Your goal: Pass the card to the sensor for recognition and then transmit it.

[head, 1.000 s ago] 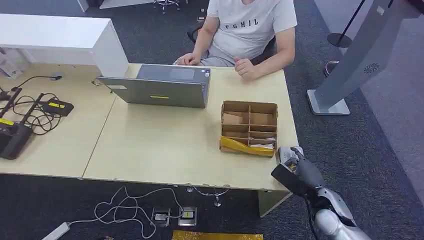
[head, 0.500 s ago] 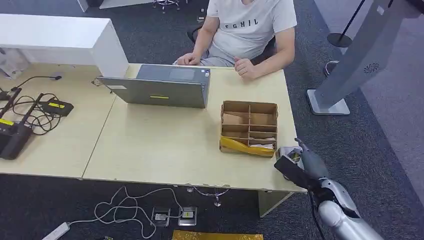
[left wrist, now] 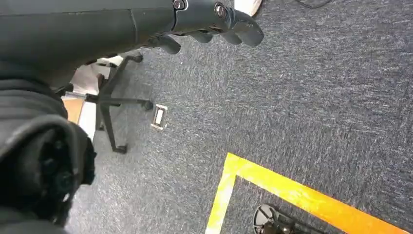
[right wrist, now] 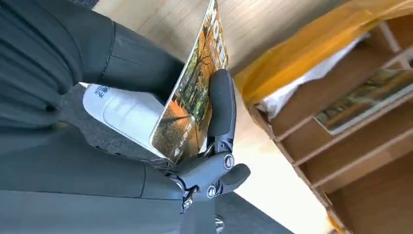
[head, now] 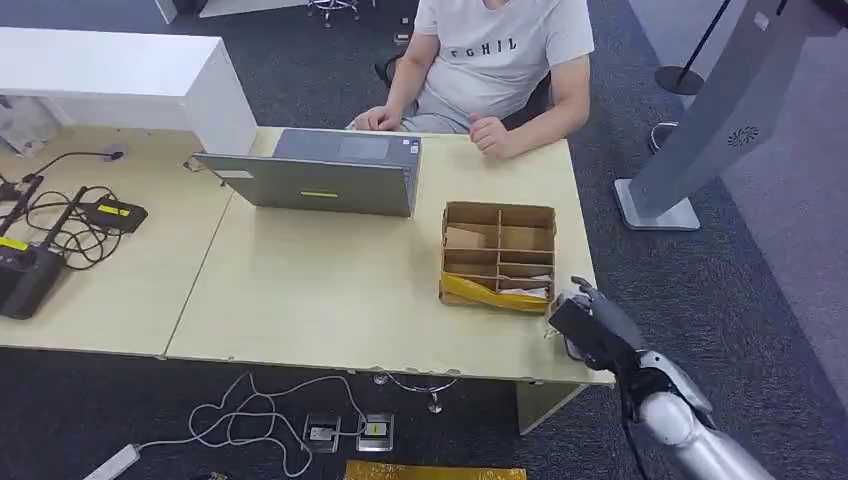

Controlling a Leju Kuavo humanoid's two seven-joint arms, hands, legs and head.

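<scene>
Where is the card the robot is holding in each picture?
Head view: the card peeks out at the left of the right robot hand at the table's near right corner.
Right wrist view: the card stands on edge mid-picture, pinched between the thumb and a dark finger.
Left wrist view: carpet and yellow tape there instead.
Shared landmark: the cardboard box beside the card.

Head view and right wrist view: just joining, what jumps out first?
The right hand at the table's near right corner, holding a picture card on edge. Just beyond it stands a cardboard divider box with yellow wrapping along its near side; across the table a person sits behind a laptop.
</scene>
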